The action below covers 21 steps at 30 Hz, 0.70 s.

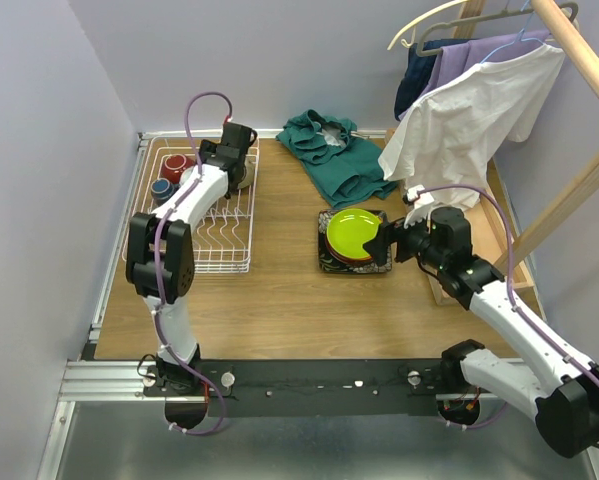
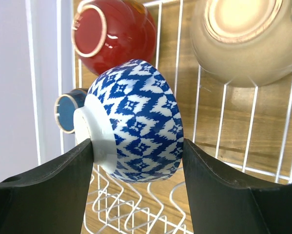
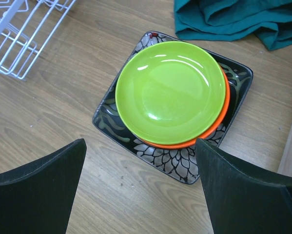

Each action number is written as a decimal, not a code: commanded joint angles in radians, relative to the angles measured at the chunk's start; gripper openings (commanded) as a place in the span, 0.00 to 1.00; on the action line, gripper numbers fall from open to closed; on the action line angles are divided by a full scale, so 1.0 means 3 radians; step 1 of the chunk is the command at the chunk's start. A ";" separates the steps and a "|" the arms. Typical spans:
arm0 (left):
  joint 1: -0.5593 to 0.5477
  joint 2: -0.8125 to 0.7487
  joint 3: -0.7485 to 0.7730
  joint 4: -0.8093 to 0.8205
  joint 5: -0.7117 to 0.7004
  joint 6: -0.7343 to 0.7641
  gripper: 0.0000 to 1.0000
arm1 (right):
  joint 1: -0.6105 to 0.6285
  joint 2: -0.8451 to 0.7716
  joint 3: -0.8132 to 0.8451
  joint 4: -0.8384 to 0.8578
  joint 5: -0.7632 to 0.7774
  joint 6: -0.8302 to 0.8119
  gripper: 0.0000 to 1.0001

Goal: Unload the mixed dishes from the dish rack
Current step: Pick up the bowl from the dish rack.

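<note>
Nearest the arm bases, the wood-grain surface (image 1: 279, 300) carries a stack of plates to the right of centre. At the bottom is a black square plate with a silver floral pattern (image 3: 160, 163). An orange round plate (image 3: 184, 145) sits on it, and a lime-green round plate (image 3: 170, 90) lies on top, covering all but a crescent of the orange one. The right fingers (image 3: 38, 190) hover above this stack, spread wide with nothing between them and not touching the plates.

To the left stands the white wire dish rack (image 1: 219, 268), its row of upright tines in the nearer half. The left arm reaches along it to the far end. There the left fingers (image 2: 48, 195) are closed on a blue-and-white patterned bowl (image 2: 141, 122) turned on its side. One finger presses against its white foot ring and the other against its rim. Whether the bowl is off the wires cannot be told.

Just beyond it in the rack are a glossy red cup (image 2: 114, 34) and a dark-blue mug (image 2: 68, 113), the mug partly hidden behind the bowl. A beige bowl (image 2: 245, 34) lies beside them with its foot ring facing the wrist camera.

Farther back, a crumpled teal cloth (image 1: 334, 150) lies on the surface. At the far right, a white T-shirt (image 1: 469, 110) hangs from a wooden clothes rail (image 1: 579, 50).
</note>
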 commanded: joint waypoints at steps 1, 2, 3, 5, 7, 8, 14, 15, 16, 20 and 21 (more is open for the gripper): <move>0.0073 -0.0324 0.0189 -0.0134 0.0084 -0.0235 0.45 | 0.0018 0.0067 0.0062 0.0227 -0.0205 0.0098 1.00; 0.0088 -0.0350 0.0195 -0.0149 0.0150 -0.0266 0.45 | 0.0018 0.0072 0.0062 0.0272 -0.0231 0.0114 1.00; 0.0108 -0.0381 0.0200 -0.0160 0.0196 -0.0271 0.44 | 0.0018 0.0077 0.0062 0.0293 -0.0317 0.0134 1.00; 0.0134 -0.0493 0.0190 -0.0180 0.0359 -0.0414 0.44 | 0.0013 0.0077 0.0057 0.0370 -0.0409 0.0134 1.00; 0.0160 -0.0605 0.0184 -0.0200 0.0478 -0.0526 0.44 | 0.0018 0.0093 0.0052 0.0411 -0.0496 0.0150 1.00; 0.0170 -0.0641 0.0189 -0.0226 0.0544 -0.0588 0.44 | 0.0013 0.0098 0.0057 0.0436 -0.0512 0.0160 1.00; 0.0226 -0.0994 0.0108 -0.0237 0.1065 -0.0946 0.44 | 0.0018 0.0302 0.0200 0.0452 -0.0635 0.0277 1.00; 0.0231 -0.1045 0.0047 -0.0221 0.1162 -0.1043 0.43 | 0.0018 0.0328 0.0236 0.0452 -0.0660 0.0308 1.00; 0.0236 -0.1147 0.0021 -0.0201 0.1290 -0.1084 0.43 | 0.0018 0.0379 0.0256 0.0452 -0.0706 0.0328 1.00; 0.0236 -0.1372 -0.0112 -0.0104 0.1643 -0.1299 0.43 | 0.0023 0.0491 0.0328 0.0631 -0.0783 0.0431 1.00; 0.0236 -0.1418 -0.0188 -0.0068 0.1715 -0.1345 0.43 | 0.0018 0.0512 0.0343 0.0681 -0.0793 0.0476 1.00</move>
